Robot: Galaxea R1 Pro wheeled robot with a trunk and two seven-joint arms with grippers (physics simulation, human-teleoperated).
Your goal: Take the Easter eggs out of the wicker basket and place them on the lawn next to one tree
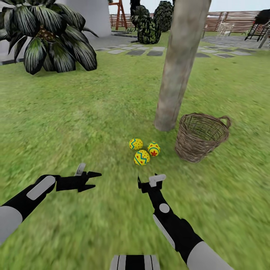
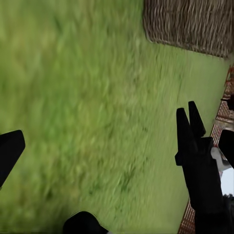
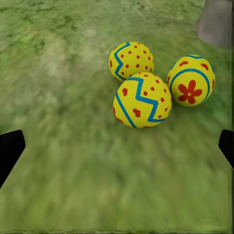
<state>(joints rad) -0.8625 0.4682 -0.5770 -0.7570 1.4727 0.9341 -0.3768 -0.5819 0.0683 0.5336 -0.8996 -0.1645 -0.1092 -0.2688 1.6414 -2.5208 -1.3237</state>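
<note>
The tree point(image 1: 179, 67) stood past the right gripper point(image 1: 150, 182), with the wicker basket point(image 1: 200, 137) beside it. The three Easter eggs point(image 1: 142, 150) lay on the grass just ahead of those spread, empty jaws. The left gripper point(image 1: 87, 178) was farther off, also released.

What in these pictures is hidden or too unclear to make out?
- Tree: head view, its top is cut off by the upper edge.
- Wicker basket: head view, its floor is hidden by the near wall, though no egg shows inside.
- Three Easter eggs: right wrist view, their undersides are hidden where they rest on the lawn.
- Garden's far fence: too blurred for detail.
</note>
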